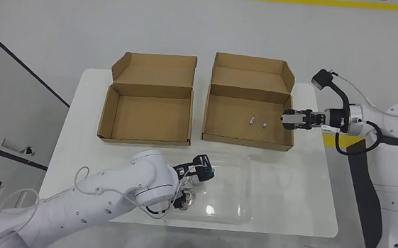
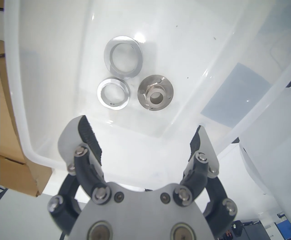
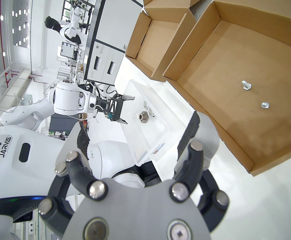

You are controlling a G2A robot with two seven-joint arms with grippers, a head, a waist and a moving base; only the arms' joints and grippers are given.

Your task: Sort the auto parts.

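Flanged hub in clear bin, just ahead of wide-spread, empty left end effector

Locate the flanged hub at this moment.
Left wrist view: the flanged hub lies in the clear bin, beside the smaller ring, just beyond the open left gripper.

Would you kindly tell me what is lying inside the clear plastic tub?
Three metal parts: a large ring, a smaller ring and a flanged hub. The open left gripper hovers above the tub and hides part of its near end.
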